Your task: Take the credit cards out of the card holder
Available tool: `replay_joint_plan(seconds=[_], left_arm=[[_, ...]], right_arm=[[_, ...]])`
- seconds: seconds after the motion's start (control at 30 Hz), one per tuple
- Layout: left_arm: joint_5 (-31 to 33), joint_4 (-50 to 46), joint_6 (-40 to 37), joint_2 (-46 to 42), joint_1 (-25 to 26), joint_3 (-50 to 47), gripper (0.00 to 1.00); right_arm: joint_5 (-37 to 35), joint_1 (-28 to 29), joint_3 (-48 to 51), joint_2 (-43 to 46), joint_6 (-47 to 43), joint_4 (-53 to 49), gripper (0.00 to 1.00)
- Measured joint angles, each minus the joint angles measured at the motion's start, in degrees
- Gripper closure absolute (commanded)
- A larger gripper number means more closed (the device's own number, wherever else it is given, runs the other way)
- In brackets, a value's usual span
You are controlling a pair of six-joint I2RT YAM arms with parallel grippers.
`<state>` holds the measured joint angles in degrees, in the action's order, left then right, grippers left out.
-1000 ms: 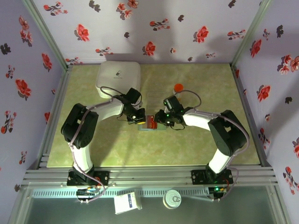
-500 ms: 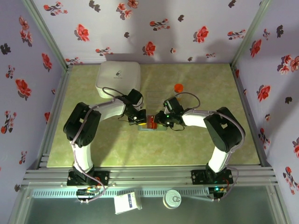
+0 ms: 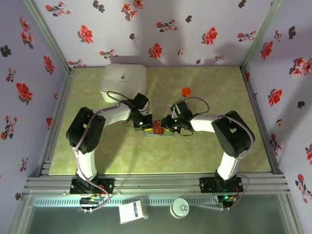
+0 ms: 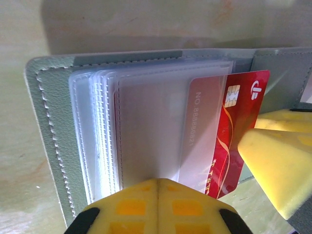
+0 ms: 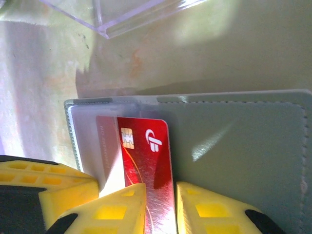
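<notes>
The grey-teal card holder (image 3: pixel 163 134) (image 4: pixel 48 122) (image 5: pixel 243 146) lies open on the table between both arms. Its clear plastic sleeves (image 4: pixel 146 122) fan out. One red credit card (image 4: pixel 241 122) (image 5: pixel 146 151) (image 3: pixel 157 128) with a chip sticks halfway out of a sleeve. My left gripper (image 3: pixel 147 124) (image 4: pixel 158 181) is shut, its tips pressed against the sleeves. My right gripper (image 3: pixel 165 126) (image 5: pixel 161 195) stands narrowly open at the card's free end, one finger over the card's face and the other just beside its edge. A right finger (image 4: pixel 278 165) shows beside the card.
A white rounded box (image 3: pixel 123 82) stands at the back left. An orange-capped bottle (image 3: pixel 185 91) is behind the right arm. A clear plastic stand (image 3: pixel 162 101) (image 5: pixel 141 14) sits just beyond the holder. The walls close in on three sides.
My right gripper has shifted slightly left onto the card's end and its jaws have narrowed. The left gripper stays shut on the sleeves.
</notes>
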<state>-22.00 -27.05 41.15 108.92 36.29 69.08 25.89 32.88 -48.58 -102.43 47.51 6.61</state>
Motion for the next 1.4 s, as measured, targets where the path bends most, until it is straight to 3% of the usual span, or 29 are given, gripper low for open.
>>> replay_joint_plan(seconds=[0.47,0.77,1.07,1.4], left_arm=[[0.2,0.0,0.0,0.0,0.0,0.0,1.0],[0.5,0.1,0.0,0.0,0.0,0.0,1.0],[0.8,0.9,0.2,-0.3,0.0,-0.5,1.0],[2.5,2.4,1.1,-3.6,-0.4,-0.9,1.0]], right_arm=[[2.0,0.0,0.9,-1.1,1.2,3.5,0.94],[1.6,-0.8,2.6,2.4,0.7,3.0,0.96],[-2.6,-1.4,3.0,9.7,-4.2,-6.0,0.99],[-8.8,-1.4,-4.9,11.3,-19.8,-24.6,1.0]])
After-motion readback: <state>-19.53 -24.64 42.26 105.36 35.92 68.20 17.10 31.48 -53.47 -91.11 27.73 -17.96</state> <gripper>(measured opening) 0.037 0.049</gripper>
